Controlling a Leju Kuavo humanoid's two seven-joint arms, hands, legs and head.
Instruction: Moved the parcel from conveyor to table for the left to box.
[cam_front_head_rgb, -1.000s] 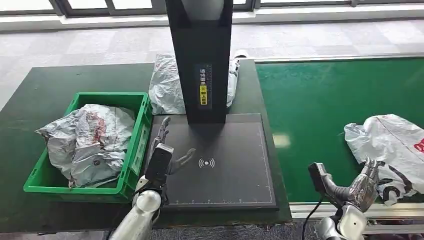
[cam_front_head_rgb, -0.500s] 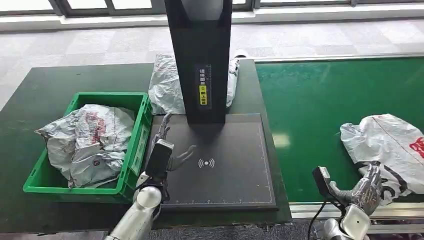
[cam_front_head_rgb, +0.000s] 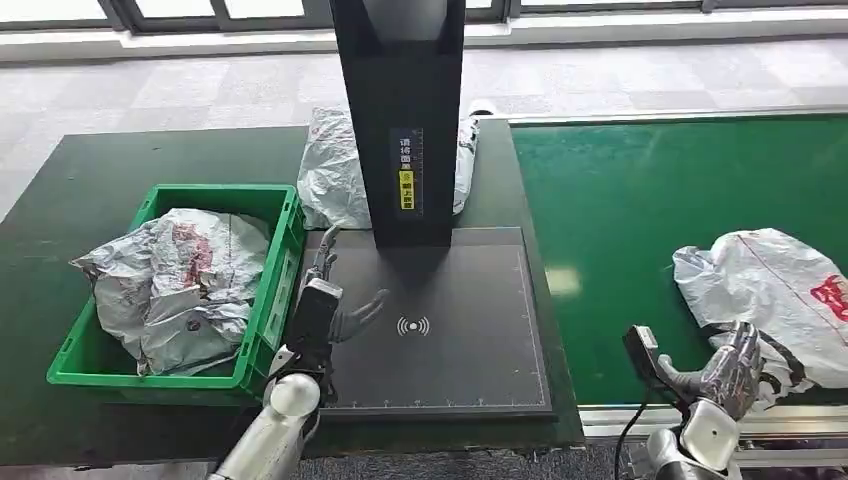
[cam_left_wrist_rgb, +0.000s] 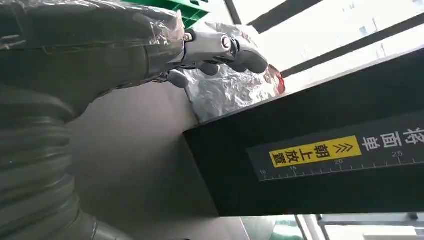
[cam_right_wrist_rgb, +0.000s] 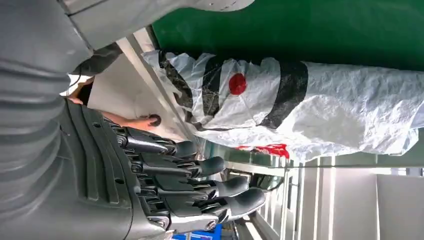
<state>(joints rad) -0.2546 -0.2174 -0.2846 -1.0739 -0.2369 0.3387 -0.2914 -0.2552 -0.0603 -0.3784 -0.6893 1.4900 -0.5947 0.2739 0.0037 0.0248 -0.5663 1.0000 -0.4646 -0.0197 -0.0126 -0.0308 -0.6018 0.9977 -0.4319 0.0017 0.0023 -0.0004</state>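
Parcel (cam_front_head_rgb: 775, 290) lies on green conveyor (cam_front_head_rgb: 640, 220); right hand (cam_front_head_rgb: 728, 372) beside it, fingers spread, empty.

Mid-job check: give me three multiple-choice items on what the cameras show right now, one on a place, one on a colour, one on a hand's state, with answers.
1. Where does the parcel nearest the right hand lie?
A. in the crate
B. on the green conveyor
C. on the black scan pad

2. What colour is the crate left of the scan pad?
A. green
B. blue
C. red

3. What does the right hand hold?
A. a parcel
B. a box
C. nothing

Answers:
1 B, the white parcel rests on the conveyor.
2 A, the crate has green walls.
3 C, the right hand has its fingers spread beside the parcel, not closed on it.
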